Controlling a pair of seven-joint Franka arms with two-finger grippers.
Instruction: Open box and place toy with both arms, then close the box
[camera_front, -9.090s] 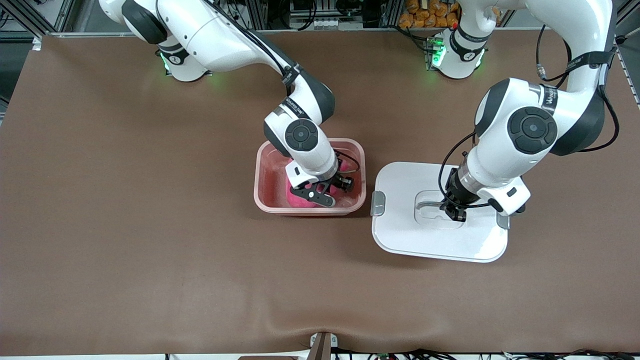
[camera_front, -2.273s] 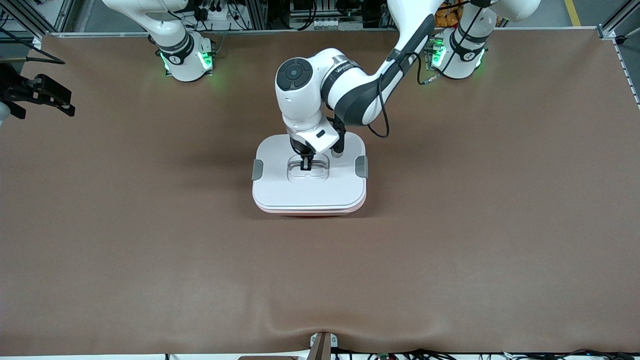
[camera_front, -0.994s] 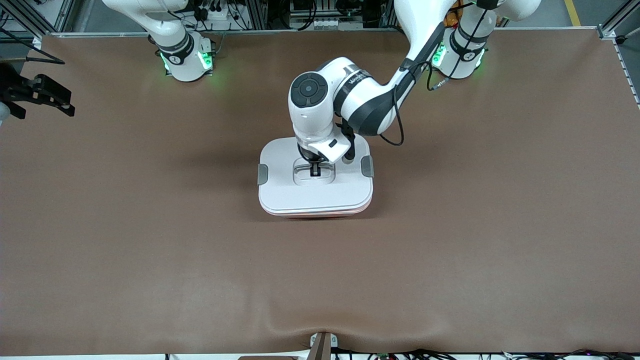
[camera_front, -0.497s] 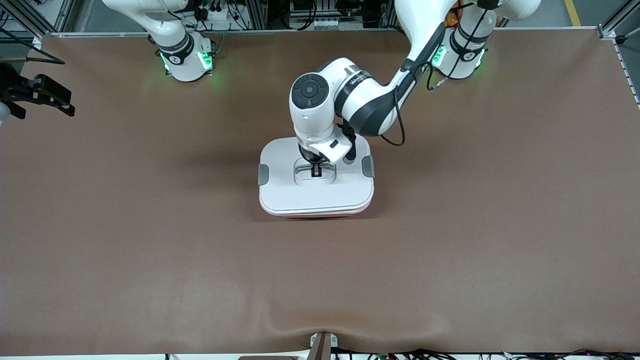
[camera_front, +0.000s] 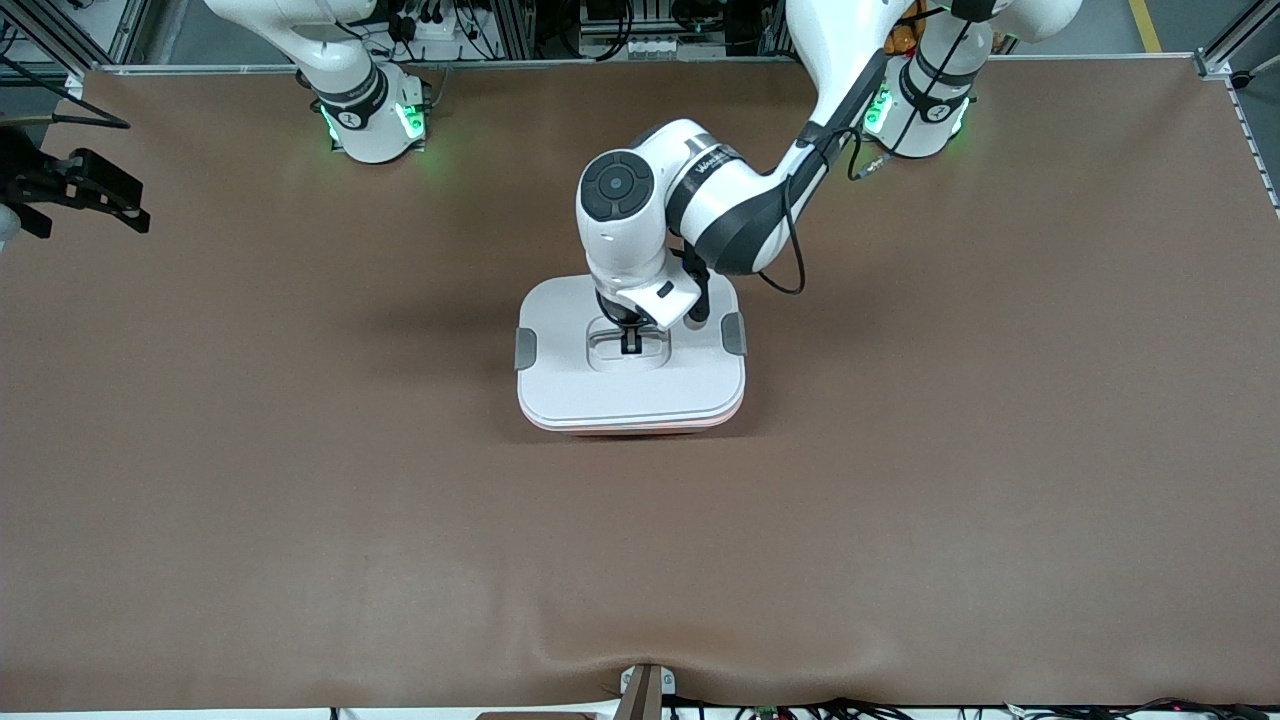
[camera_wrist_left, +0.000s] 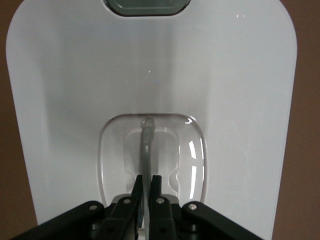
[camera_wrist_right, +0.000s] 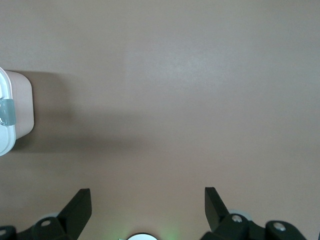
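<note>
The box (camera_front: 640, 427) stands mid-table with its white lid (camera_front: 630, 385) on top; only a thin pink strip of the tub shows under the lid. My left gripper (camera_front: 631, 341) is shut on the lid's grey handle (camera_wrist_left: 146, 142) in the recess; in the left wrist view the gripper (camera_wrist_left: 147, 183) pinches the handle between its fingers. My right gripper (camera_front: 88, 205) is open and empty, raised over the right arm's end of the table; the right wrist view shows its spread fingers (camera_wrist_right: 80, 207) and a corner of the box (camera_wrist_right: 21, 105). The toy is hidden.
Grey clips sit on the lid's two ends (camera_front: 526, 347) (camera_front: 734, 333); one shows in the left wrist view (camera_wrist_left: 146, 6) and one in the right wrist view (camera_wrist_right: 6, 112). Brown table mat (camera_front: 300, 480) surrounds the box. The arm bases stand along the farthest edge.
Nine seconds ago my left gripper held the lid in the air beside the open tub and my right gripper was in the tub at the toy. Now the lid is on the tub. In the last second nothing visibly moved.
</note>
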